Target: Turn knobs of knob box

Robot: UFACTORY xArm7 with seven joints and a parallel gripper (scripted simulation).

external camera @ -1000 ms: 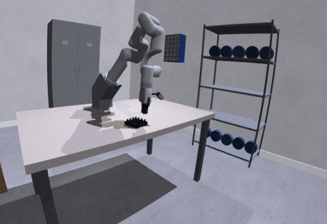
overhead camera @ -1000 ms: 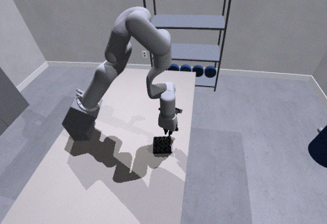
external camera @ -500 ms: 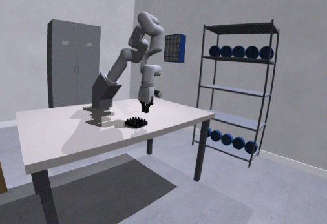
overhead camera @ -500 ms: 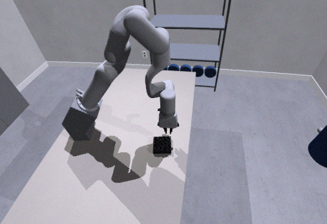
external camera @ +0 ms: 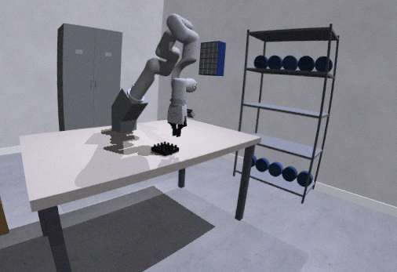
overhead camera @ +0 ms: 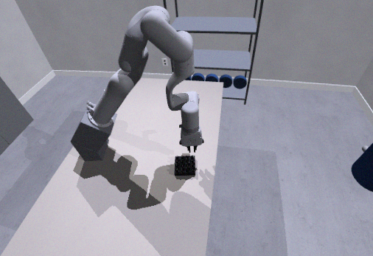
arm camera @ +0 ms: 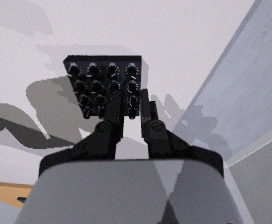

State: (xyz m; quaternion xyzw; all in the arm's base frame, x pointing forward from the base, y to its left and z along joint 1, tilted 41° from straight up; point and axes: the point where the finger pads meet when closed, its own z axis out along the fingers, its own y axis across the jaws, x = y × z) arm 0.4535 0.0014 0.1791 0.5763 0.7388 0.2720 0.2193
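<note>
The black knob box [overhead camera: 185, 166] [external camera: 163, 150] [arm camera: 104, 60] stands flat on the table, its knobs upward. In the wrist view its rows of knobs show with pale marks; the printed names, the socket and most knob lines are too small or dark to read. My gripper [overhead camera: 192, 149] [external camera: 176, 134] [arm camera: 131, 100] points down above and beside the box, clear of the knobs. Its fingers stand a narrow gap apart with nothing between them. In the wrist view the fingers hide part of the box's knobs on the near right side.
The box stands on the pale table [overhead camera: 55, 215] [external camera: 59, 174], near its long edge. The arm's shadow falls across the table beside the box. A shelf rack [external camera: 288, 111] with blue round things stands beyond the table, and a grey cabinet [external camera: 88, 103] stands behind the arm.
</note>
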